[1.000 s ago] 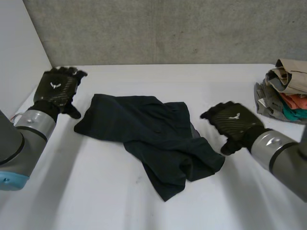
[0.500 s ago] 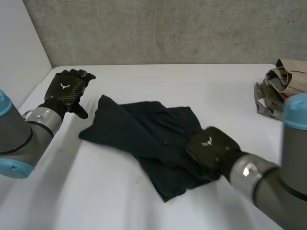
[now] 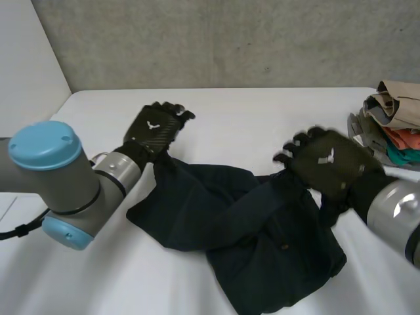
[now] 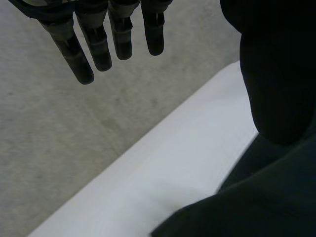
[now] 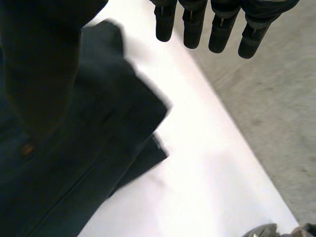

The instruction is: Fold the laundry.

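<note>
Dark cloth (image 3: 243,230) beneath right hand (image 3: 326,164)

Dark navy garment (image 3: 249,243), crumpled and partly spread on white table (image 3: 236,125).

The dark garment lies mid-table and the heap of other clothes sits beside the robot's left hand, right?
Not quite: the heap of clothes sits beside the right hand, at the edge of the table, as the head view shows. The dark garment does lie mid-table.
</note>
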{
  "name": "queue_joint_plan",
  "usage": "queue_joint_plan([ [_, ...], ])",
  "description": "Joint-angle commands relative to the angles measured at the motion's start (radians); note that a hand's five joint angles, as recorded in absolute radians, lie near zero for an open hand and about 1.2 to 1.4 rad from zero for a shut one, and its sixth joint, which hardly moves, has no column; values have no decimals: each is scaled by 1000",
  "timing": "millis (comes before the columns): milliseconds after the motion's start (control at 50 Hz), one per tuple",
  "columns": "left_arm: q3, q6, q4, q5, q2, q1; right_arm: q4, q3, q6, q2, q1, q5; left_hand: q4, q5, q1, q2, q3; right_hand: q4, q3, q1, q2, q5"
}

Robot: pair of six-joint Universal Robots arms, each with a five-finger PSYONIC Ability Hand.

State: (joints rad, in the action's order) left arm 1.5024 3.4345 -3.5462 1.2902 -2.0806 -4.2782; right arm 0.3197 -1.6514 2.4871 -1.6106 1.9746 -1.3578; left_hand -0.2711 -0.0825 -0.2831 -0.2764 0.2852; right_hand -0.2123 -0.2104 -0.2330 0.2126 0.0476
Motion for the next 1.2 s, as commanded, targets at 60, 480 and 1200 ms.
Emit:
queue_joint_plan([
  [60,-180,3,145,53,-125,12,1,128,111,188,-5,-14,2,-12,14,7,-16,38,36,58,-38,-48],
  [480,-501,112,425,84,-378,8,301,728,228,785,-25,-30,-379,-393,-367,-374,365,38,36,58,-38,-48],
  [1200,-490,144,366,143,-253,23,309,1093,274,989,-25,-6,-1125,-1139,-1113,-1120,1111,38,36,58,-38,-48],
])
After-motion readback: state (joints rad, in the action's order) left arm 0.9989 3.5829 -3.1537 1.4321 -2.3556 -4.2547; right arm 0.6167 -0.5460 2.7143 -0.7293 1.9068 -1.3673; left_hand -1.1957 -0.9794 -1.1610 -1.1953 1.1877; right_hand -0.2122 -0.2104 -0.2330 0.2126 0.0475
